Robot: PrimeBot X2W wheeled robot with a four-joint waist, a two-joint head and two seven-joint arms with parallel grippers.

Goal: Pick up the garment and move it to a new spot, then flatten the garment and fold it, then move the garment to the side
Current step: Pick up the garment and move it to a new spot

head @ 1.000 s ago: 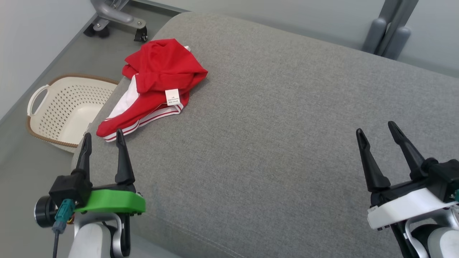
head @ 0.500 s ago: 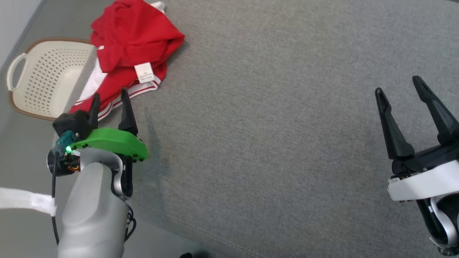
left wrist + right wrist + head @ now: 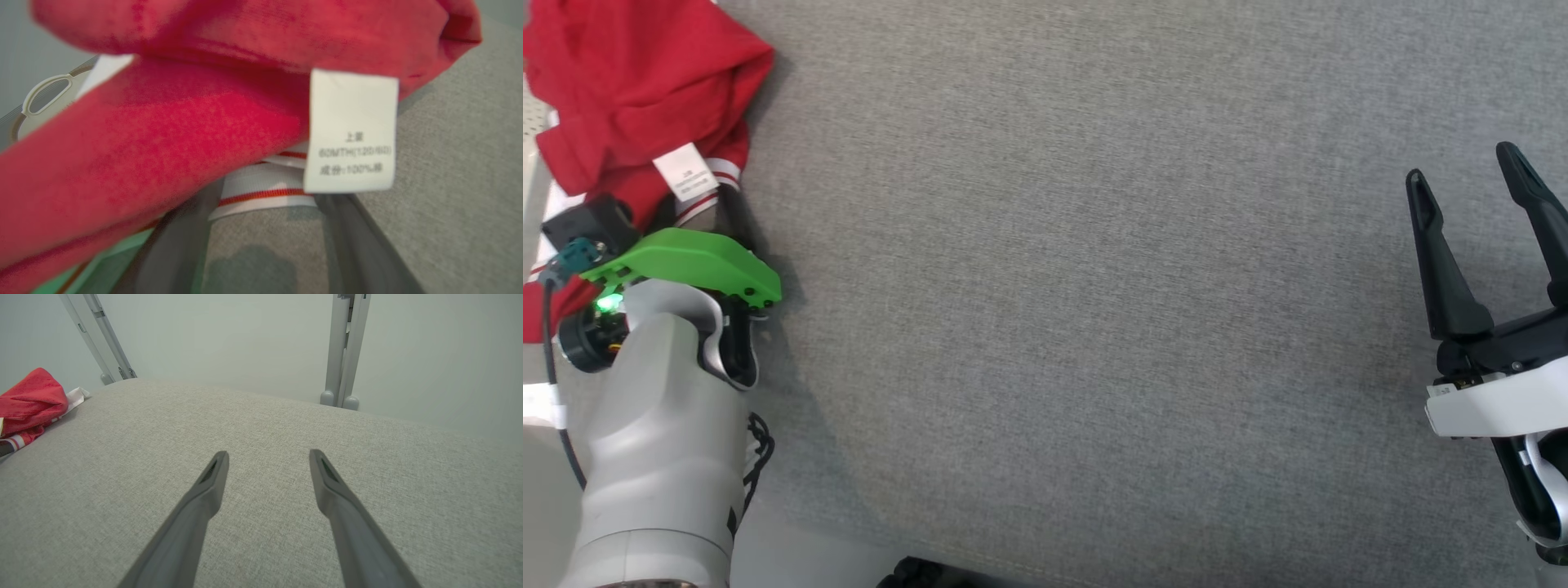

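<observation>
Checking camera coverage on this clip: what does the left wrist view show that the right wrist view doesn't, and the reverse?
Left wrist view: a white care label with printed text, a cream basket handle, and the left gripper, fingers apart under the cloth's edge.
Right wrist view: the right gripper, open and pointing across the grey cushion, with grey metal posts and a pale wall behind.
Both: the red garment with its striped hem, lying on the grey cushion.
</observation>
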